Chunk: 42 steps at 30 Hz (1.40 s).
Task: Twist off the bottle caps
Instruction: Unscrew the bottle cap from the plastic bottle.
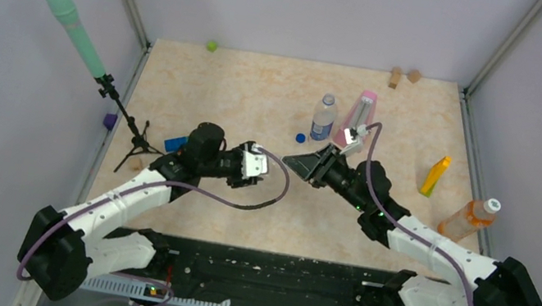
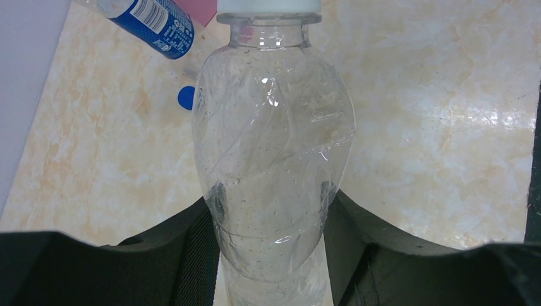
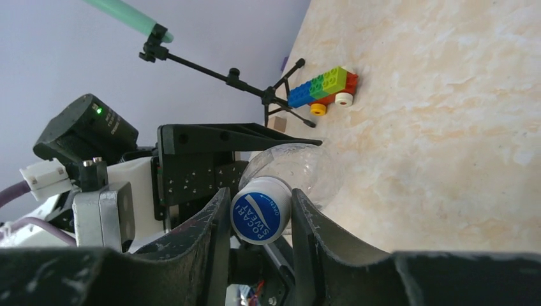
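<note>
The table (image 1: 261, 93) is pale beige, marbled with cream and orange veins. The clear bottle (image 2: 274, 146) has a cap (image 3: 258, 217) with white sides and a blue top printed in white lettering. The second cap (image 2: 185, 97) is dark blue, the labelled bottle (image 2: 153, 22) wears blue with white print, the metronome (image 1: 361, 110) is pink, and the tinted bottle (image 1: 468, 219) is orange.

"POCARI SWEAT", "OPEN" on cap (image 3: 257, 217)

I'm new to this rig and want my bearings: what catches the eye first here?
Mid-table, the left gripper clamps a clear bottle by its body while the right gripper pinches its cap. Behind them a loose cap lies beside a labelled bottle, and a green microphone stands at the table's left edge.
</note>
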Each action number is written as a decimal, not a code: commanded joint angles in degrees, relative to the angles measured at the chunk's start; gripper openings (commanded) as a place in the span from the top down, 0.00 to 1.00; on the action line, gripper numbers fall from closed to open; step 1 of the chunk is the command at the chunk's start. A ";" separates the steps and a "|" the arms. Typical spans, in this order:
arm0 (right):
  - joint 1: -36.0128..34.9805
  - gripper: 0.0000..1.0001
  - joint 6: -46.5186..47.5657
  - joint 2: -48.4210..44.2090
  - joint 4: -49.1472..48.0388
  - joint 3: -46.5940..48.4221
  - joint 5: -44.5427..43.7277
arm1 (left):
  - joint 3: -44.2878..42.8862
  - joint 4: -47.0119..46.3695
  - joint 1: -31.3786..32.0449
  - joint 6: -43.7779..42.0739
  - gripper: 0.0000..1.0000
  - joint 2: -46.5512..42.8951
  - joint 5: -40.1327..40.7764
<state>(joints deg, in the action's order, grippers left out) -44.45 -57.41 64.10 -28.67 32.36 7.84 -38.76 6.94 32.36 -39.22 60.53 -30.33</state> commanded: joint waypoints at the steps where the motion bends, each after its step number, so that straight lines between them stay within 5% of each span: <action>1: -0.03 0.76 6.20 -0.99 2.24 2.99 2.45 | -1.08 -2.27 0.26 -0.25 1.00 0.72 -0.76; 9: -0.03 0.65 17.81 -1.50 7.07 5.11 7.48 | -1.85 -1.58 0.22 0.20 1.00 2.20 -2.15; 17: -0.03 0.88 27.42 -2.12 7.64 5.14 12.10 | -2.69 -0.05 0.23 0.49 1.00 2.00 -3.60; 27: -0.03 0.92 56.66 -4.65 9.41 3.87 29.85 | -6.18 5.40 -0.26 2.60 1.00 2.73 -15.72; 34: -0.03 0.93 69.54 -7.34 9.19 1.94 32.38 | -7.47 7.71 -0.76 1.37 1.00 2.58 -18.90; 38: -0.03 0.81 67.83 -7.79 5.37 1.32 30.84 | -7.78 8.89 -0.96 0.61 1.00 2.60 -18.25; 42: -0.03 0.53 60.09 -8.45 -1.56 -0.81 25.27 | -6.42 8.18 -0.95 -0.30 1.00 1.55 -13.39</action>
<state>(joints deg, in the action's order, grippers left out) -44.36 6.44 57.04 -22.96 33.85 35.64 -43.48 17.80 32.08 -39.70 63.64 -46.41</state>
